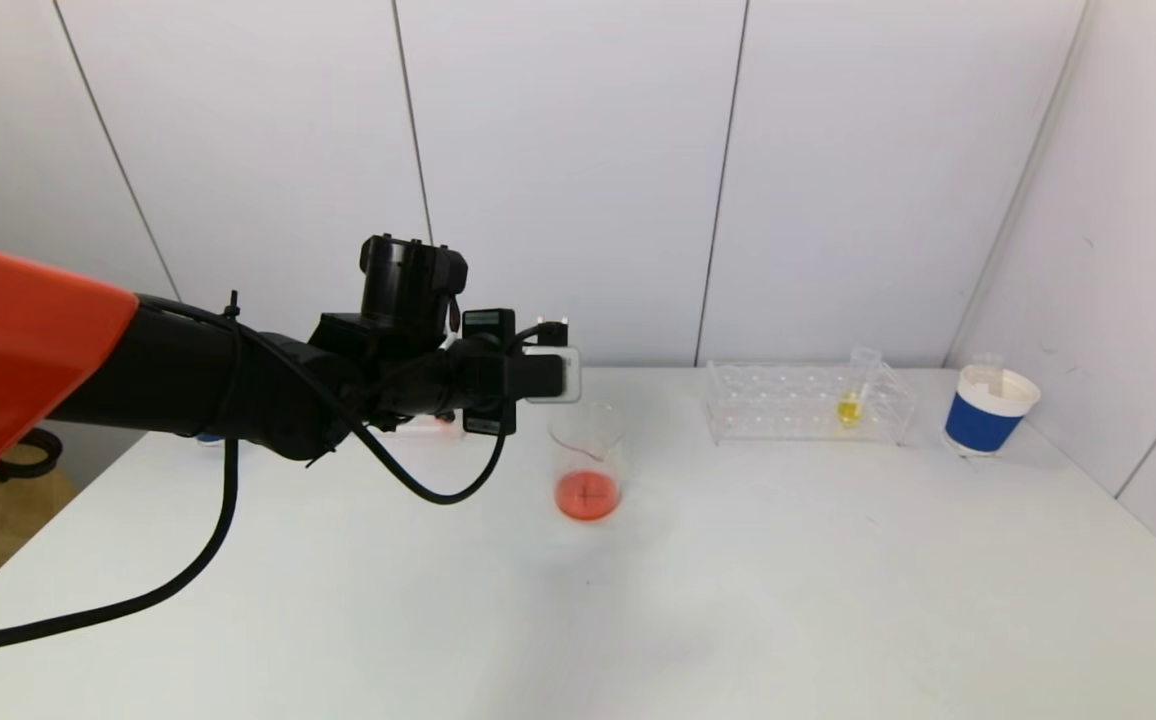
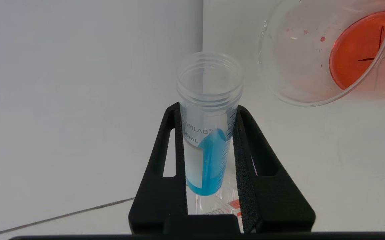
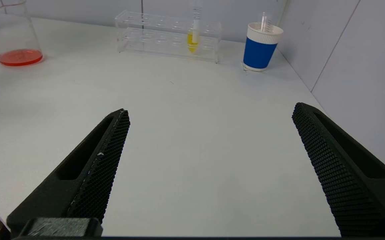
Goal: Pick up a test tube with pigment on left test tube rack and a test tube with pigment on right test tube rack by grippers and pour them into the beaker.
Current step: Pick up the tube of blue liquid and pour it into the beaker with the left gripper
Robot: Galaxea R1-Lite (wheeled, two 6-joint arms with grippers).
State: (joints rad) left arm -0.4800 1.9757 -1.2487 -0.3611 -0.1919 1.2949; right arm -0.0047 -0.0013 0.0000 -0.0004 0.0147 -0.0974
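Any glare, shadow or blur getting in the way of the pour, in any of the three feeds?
Head view: even light, the left gripper hides the tube it holds above the beaker. Left wrist view: blue tube sharp, no glare, beaker rim cut off by the frame. Right wrist view: open right gripper over soft shadows; yellow tube clear.

Bright, even, diffuse light fills all three views. The white bench (image 1: 738, 600) shows only faint soft shadows. The beaker (image 2: 329, 56) rim carries slight glare. Nearby objects remain sharp.
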